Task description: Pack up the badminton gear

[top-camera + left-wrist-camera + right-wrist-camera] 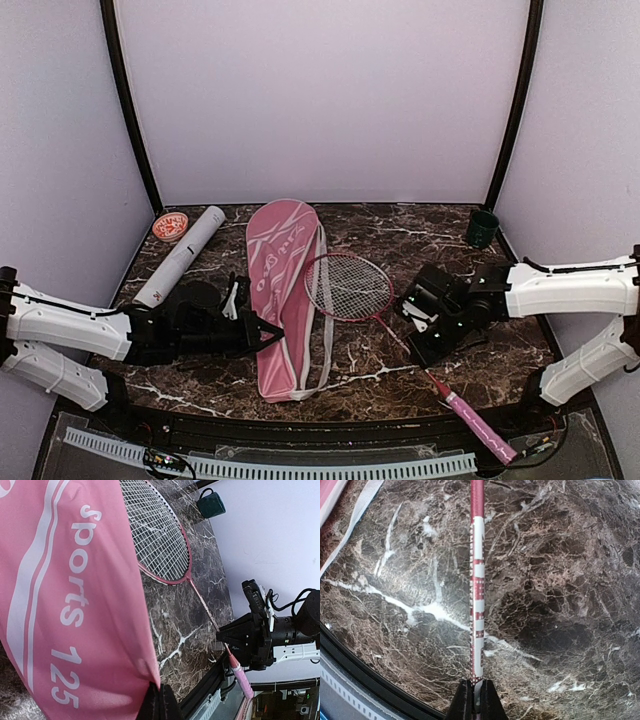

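The pink racket-shaped bag [283,290] with white lettering lies lengthwise mid-table. My left gripper [268,335] is shut on its right edge; in the left wrist view the fingertips [161,692] pinch the pink bag [65,605] fabric. A red-framed racket [348,287] lies right of the bag, its pink handle [480,425] over the near edge. My right gripper [425,342] is shut on the racket's thin shaft [477,590], the right gripper [477,689] clamping it just above the marble. A white tube [182,258] lies at the back left, with a red cap [170,225] beside it.
A dark green cup [482,228] stands at the back right corner. The bag's pale strap [357,515] trails on the marble left of the shaft. A black rim [300,430] runs along the table's near edge. Lilac walls close the back and sides.
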`<state>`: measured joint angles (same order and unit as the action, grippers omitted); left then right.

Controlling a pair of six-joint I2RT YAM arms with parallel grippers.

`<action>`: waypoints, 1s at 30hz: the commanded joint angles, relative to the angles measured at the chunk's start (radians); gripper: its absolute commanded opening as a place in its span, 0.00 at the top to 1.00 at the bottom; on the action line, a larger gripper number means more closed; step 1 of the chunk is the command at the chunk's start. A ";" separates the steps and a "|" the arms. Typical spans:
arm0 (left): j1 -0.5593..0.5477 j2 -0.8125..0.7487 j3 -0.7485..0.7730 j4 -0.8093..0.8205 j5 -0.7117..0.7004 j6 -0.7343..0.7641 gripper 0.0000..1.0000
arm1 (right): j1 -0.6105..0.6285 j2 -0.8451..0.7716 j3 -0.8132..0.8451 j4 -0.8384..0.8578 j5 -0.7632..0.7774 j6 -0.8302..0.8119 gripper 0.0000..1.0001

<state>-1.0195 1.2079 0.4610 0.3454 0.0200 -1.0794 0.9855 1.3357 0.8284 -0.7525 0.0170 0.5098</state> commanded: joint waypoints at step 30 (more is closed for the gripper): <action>0.007 0.107 0.048 0.161 0.164 0.048 1.00 | 0.065 0.358 0.289 0.427 -0.009 0.090 1.00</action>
<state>-1.0161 1.2980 0.4782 0.4202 0.1303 -1.0431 1.0409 1.6630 1.0672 -0.4973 0.0013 0.5571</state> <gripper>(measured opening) 0.006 0.031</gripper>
